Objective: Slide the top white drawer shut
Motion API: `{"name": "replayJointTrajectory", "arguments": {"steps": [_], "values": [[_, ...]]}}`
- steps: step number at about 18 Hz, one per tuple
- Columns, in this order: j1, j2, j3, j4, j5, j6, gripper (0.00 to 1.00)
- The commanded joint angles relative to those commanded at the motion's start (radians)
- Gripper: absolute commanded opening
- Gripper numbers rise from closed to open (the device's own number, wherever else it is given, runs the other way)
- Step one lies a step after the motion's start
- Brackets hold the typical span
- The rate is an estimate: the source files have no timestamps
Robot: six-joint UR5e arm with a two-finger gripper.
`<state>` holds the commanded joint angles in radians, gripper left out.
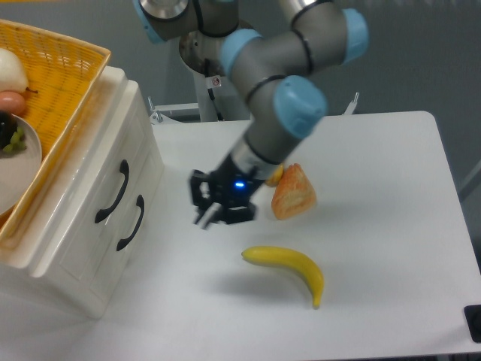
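Note:
The top white drawer (pixel 98 177) is the upper front of a glossy white cabinet at the left, and it carries a curved black handle (pixel 113 192). Its front stands close to level with the lower drawer front (pixel 113 248), which has a like black handle (pixel 131 222). I cannot make out any gap behind the top drawer. My gripper (pixel 204 218) hangs well above the table, to the right of the handles and apart from them, with its fingers pointing down and left. It holds nothing. Its black body hides how the jaws stand.
A yellow wicker basket (pixel 64 68) with a plate and fruit sits on top of the cabinet. A banana (pixel 289 267) lies on the white table (pixel 376 188) in front of the gripper. An orange-red piece of food (pixel 294 193) lies just right of the gripper.

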<state>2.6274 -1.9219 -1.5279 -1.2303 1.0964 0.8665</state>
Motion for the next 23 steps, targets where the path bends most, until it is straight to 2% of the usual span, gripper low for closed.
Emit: {"name": "replayJointTrajectory", "arguments": {"steps": [1, 3, 4, 7, 11, 15, 17, 19, 21, 23], "values": [[0.031, -0.014, 0.009, 0.014, 0.009, 0.038, 0.69], [0.092, -0.040, 0.020, 0.023, 0.020, 0.144, 0.93], [0.130, -0.051, 0.023, 0.022, 0.048, 0.207, 1.00], [0.204, -0.092, 0.040, 0.032, 0.159, 0.328, 1.00], [0.238, -0.135, 0.080, 0.040, 0.351, 0.413, 1.00], [0.249, -0.144, 0.084, 0.043, 0.394, 0.437, 1.00], [0.244, -0.164, 0.110, 0.045, 0.451, 0.447, 1.00], [0.235, -0.178, 0.140, 0.043, 0.462, 0.453, 1.00], [0.232, -0.169, 0.138, 0.040, 0.462, 0.532, 1.00], [0.218, -0.155, 0.137, 0.043, 0.461, 0.671, 1.00]]}}
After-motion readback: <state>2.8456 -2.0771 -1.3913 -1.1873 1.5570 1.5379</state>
